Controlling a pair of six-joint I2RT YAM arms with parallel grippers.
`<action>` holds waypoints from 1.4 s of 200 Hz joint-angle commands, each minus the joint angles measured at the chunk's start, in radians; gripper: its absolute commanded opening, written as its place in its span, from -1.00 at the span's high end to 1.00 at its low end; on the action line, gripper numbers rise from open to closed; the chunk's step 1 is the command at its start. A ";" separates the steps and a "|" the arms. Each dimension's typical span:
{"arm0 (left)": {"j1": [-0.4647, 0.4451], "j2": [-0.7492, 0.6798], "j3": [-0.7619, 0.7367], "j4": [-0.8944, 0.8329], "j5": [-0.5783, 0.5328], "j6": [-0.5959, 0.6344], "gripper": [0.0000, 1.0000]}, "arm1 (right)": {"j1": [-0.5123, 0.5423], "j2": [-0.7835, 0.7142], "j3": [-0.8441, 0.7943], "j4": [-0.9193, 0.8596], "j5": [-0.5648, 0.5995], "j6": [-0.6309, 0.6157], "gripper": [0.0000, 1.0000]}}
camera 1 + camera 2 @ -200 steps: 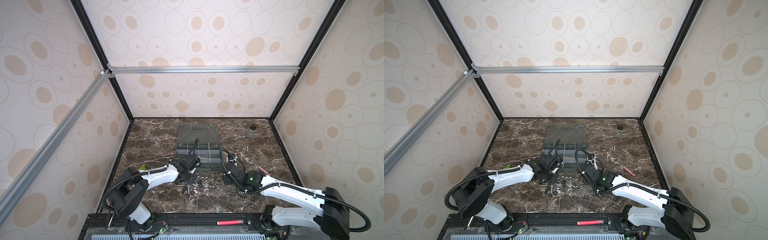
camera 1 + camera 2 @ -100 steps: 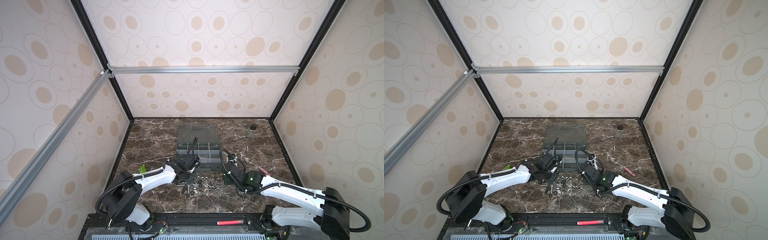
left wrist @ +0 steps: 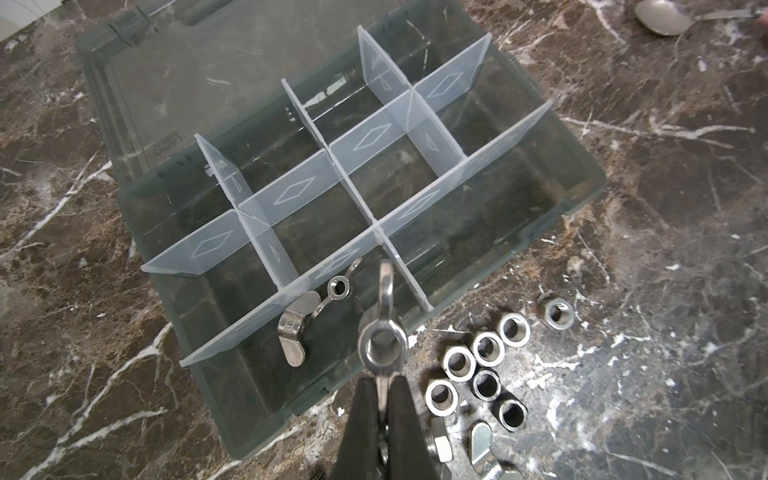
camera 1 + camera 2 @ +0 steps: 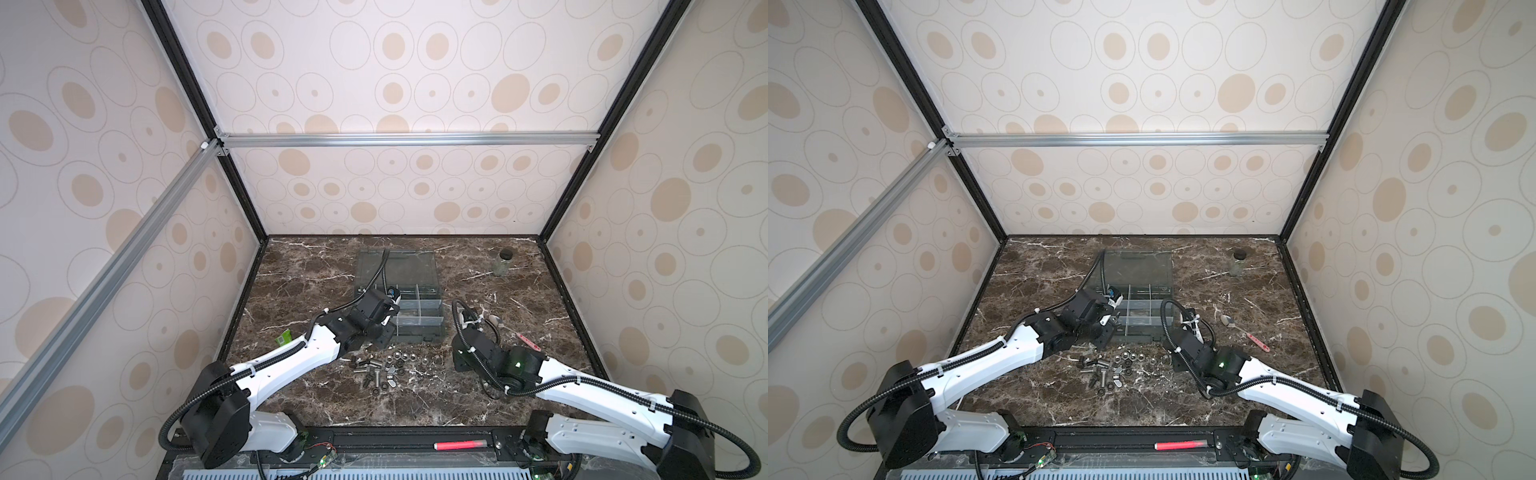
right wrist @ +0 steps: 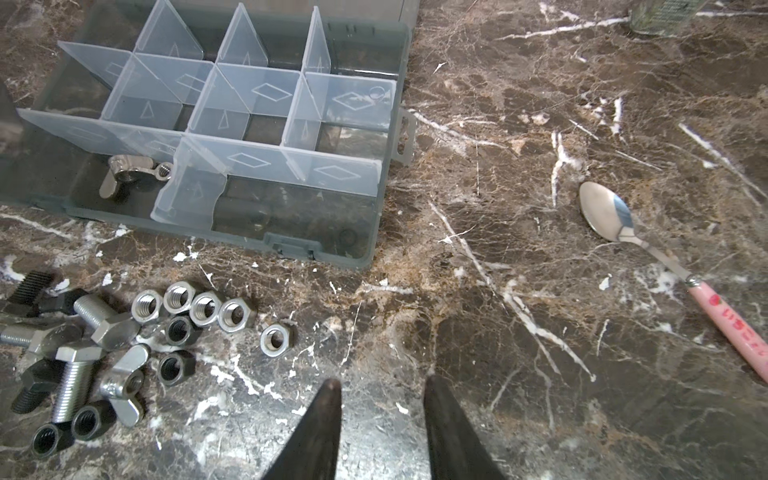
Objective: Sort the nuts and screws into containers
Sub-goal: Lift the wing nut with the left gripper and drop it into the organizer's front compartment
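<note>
Here the left gripper (image 3: 381,388) is clamped tight on one wing of a small silver wing nut (image 3: 382,336). The nut is seen against the near wall of the grey translucent plastic organizer box (image 3: 552,208). A second silver wing nut (image 3: 309,320) lies inside the box. It rests in the compartment of the row nearest the loose parts, close to a short clear divider (image 3: 411,282).

In both top views the box sits at the middle of the frame, its clear lid (image 4: 399,266) folded back toward the rear wall. Just below the box, a heap of silver and black hex nuts (image 4: 395,358) and silver threaded screws (image 4: 372,376) lies on the dark marble bench (image 4: 316,270).

The right gripper (image 5: 381,382) hangs over bare bench just right of the heap, its jaws parted with nothing between them. One silver hex nut (image 5: 276,336) lies slightly apart from the cluster, and a loose wing nut (image 5: 124,382) lies among the screws.

A metal spoon with a pink handle (image 5: 611,216) lies right of the box. A small glass jar with a black lid (image 4: 501,264) stands at the upper right of the bench.
</note>
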 commanded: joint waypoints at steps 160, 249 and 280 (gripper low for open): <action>0.073 0.105 -0.039 0.172 0.039 -0.080 0.53 | -0.019 -0.014 0.014 -0.072 0.006 -0.037 0.25; 0.086 -0.132 -0.229 0.275 0.019 -0.224 0.40 | -0.020 0.109 0.074 -0.024 -0.113 -0.057 0.25; 0.091 -0.263 -0.312 0.295 0.016 -0.285 0.33 | -0.018 0.218 0.128 -0.038 -0.159 -0.056 0.28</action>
